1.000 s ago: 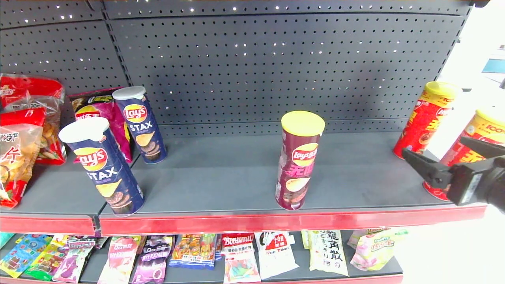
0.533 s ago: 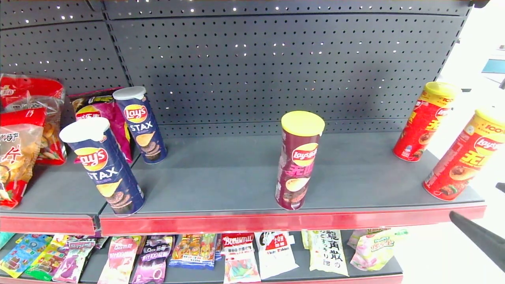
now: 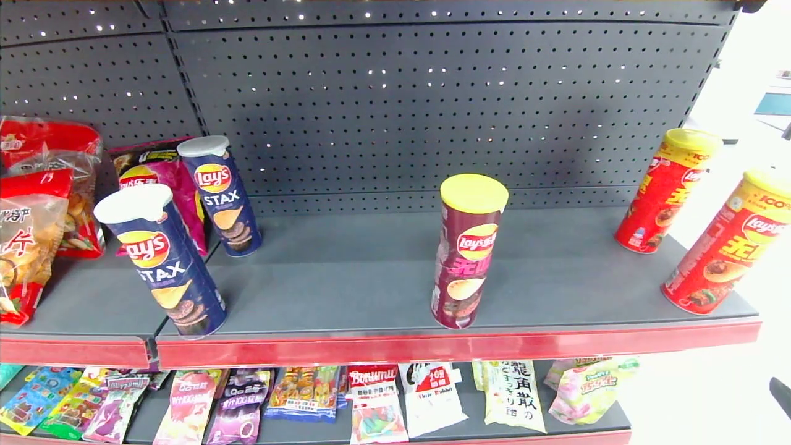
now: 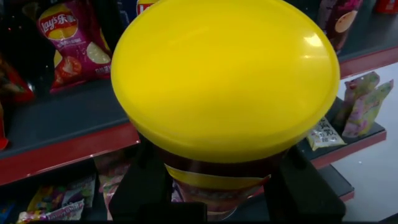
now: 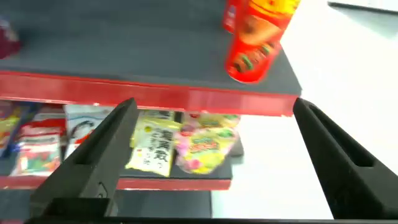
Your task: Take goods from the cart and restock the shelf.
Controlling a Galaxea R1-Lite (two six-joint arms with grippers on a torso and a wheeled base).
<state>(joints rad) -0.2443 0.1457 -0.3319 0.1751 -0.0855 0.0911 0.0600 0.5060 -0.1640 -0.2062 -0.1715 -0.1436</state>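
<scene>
- Holding my left gripper (image 4: 224,186) out in front of the shelf (image 3: 395,278), fingers (image 4: 146,186) clamped on both sides of a yellow-lidded can (image 4: 224,74) whose lid is facing the wrist camera.
- My right gripper (image 5: 214,106) is hanging just below the shelf's red front lip (image 5: 149,93), near its right end, fingers spread wide and gripping nothing.
- The broad lid is covering most of the held can's body. A dark band with a yellow stripe is peeking out beneath, and I cannot make out its label.
- A purple can (image 3: 466,253) is standing upright mid-shelf, close to the front edge.
- Two red cans (image 3: 667,191) are standing at the right end, one nearer the front than the other, well apart from the purple one.
- Two blue cans (image 3: 160,259) are standing at the left, with snack bags (image 3: 37,204) crowding the far left beside them.
- Flat packets (image 3: 377,402) are lying along the lower shelf.
</scene>
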